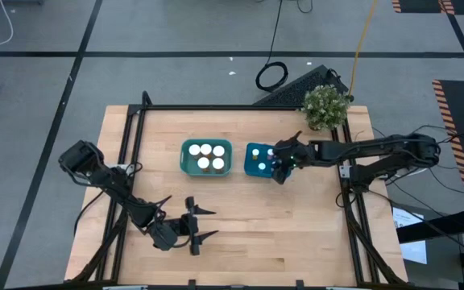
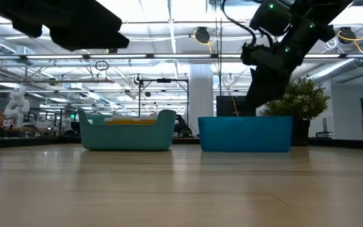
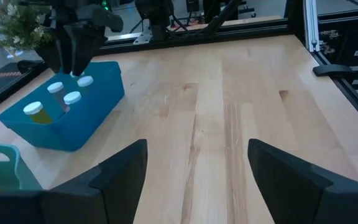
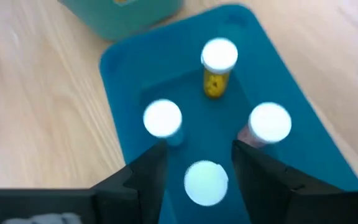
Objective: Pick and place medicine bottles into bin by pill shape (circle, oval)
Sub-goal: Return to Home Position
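Several white-capped medicine bottles stand in the blue bin, their caps pointing up. My right gripper hangs open over that bin's near right part, its fingers on either side of a fourth cap, with a gap showing beside the cap. From the left wrist view it stands just above the caps. The teal bin to the left holds several more bottles. My left gripper waits open near the table's front, holding nothing.
A potted plant stands at the table's far right, behind the blue bin. Black frame rails run along the table's far and side edges. Bare wood lies between my left gripper and the bins.
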